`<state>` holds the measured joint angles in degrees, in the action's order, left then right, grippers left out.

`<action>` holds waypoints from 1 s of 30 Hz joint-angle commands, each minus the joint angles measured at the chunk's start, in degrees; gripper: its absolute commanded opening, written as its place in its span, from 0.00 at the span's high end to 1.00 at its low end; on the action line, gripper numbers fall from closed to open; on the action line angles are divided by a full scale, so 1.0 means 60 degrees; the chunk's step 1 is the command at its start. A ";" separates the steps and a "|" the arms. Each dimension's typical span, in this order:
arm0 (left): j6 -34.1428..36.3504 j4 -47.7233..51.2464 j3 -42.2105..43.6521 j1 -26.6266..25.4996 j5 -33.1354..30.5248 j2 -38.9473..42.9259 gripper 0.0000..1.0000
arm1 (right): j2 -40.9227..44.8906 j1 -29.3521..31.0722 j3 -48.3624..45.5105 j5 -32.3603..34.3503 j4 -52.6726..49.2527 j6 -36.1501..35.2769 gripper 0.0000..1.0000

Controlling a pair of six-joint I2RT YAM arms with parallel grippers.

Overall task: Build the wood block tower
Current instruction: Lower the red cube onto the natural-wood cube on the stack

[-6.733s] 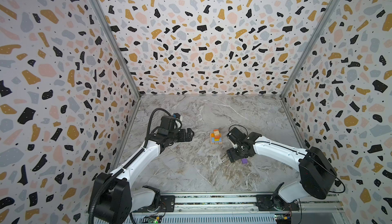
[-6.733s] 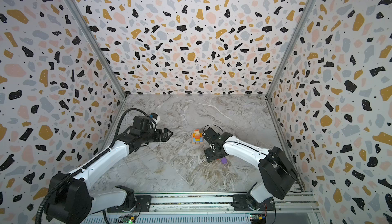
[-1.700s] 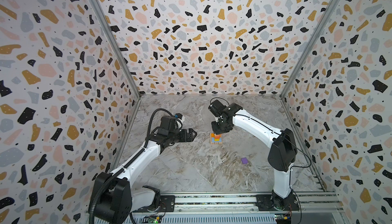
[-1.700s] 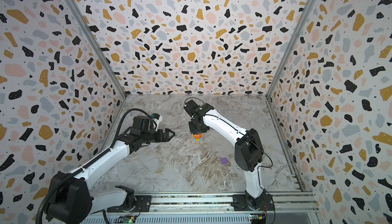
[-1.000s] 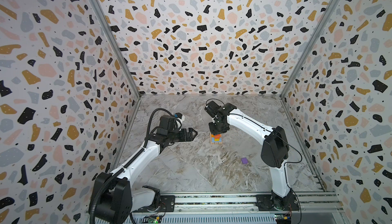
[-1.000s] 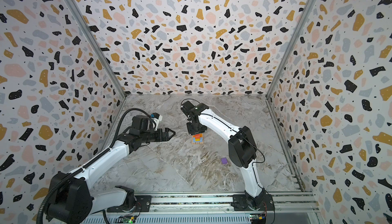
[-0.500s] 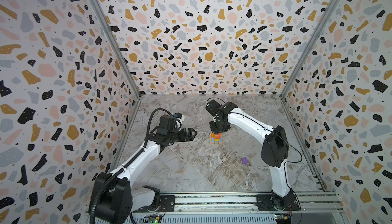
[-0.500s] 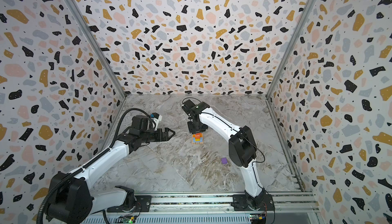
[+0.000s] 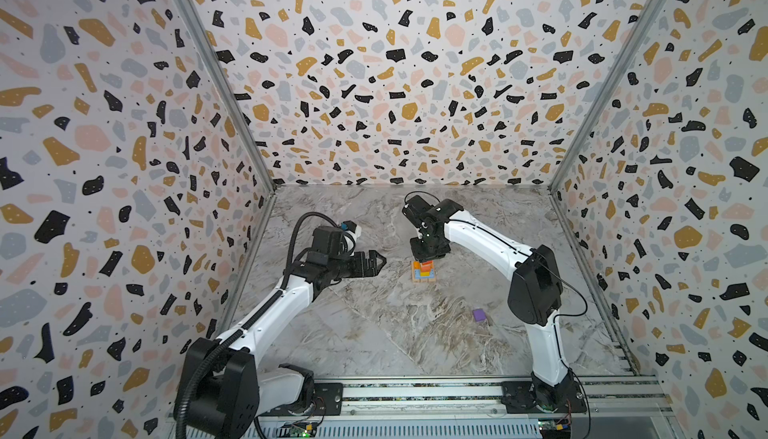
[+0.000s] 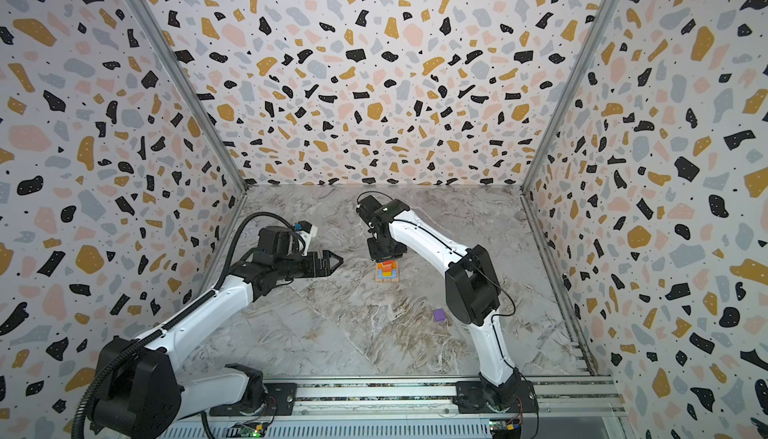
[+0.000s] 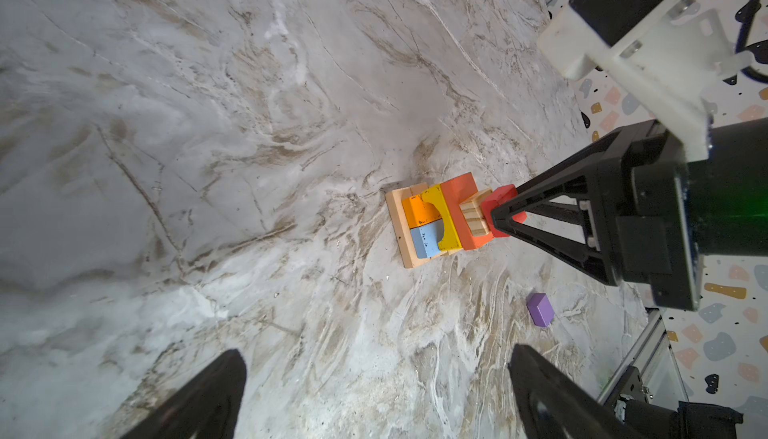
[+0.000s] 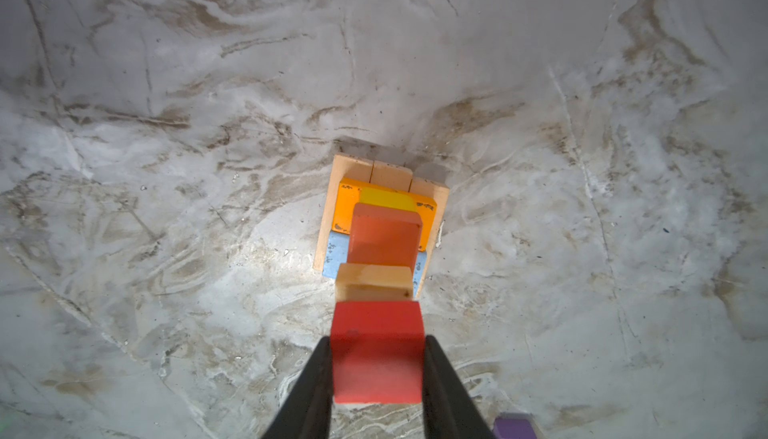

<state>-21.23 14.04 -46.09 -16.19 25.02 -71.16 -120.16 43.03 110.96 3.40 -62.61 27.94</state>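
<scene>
red cube (image 12: 376, 358) gripped in right claw (image 12: 377, 341), sitting atop the tower (image 12: 384, 229).

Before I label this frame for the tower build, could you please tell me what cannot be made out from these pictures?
- Tower top: hidden under the right tool in both top views.
- Purple cube: in the right wrist view, cut off by the picture's edge.
</scene>
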 commanded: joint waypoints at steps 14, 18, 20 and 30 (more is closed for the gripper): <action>-0.0007 -0.0201 0.0122 0.0063 0.0032 0.0152 0.00 | 0.0075 -0.0031 0.0374 -0.0010 -0.0375 -0.0097 0.65; -0.0007 -0.0211 0.0119 0.0063 0.0031 0.0151 0.00 | 0.0092 -0.0026 0.0404 -0.0010 -0.0382 -0.0089 0.65; -0.0015 -0.0214 0.0122 0.0061 0.0043 0.0141 0.00 | 0.0068 -0.0037 0.0450 -0.0029 -0.0409 -0.0102 0.65; -0.0011 -0.0213 0.0122 0.0076 0.0050 0.0155 0.00 | -0.0057 -0.0037 0.0568 -0.0039 -0.0497 -0.0107 0.64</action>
<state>-21.23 14.04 -46.09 -16.12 25.02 -71.16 -120.42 43.03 112.77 3.18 -63.29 27.77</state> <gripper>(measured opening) 0.997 0.361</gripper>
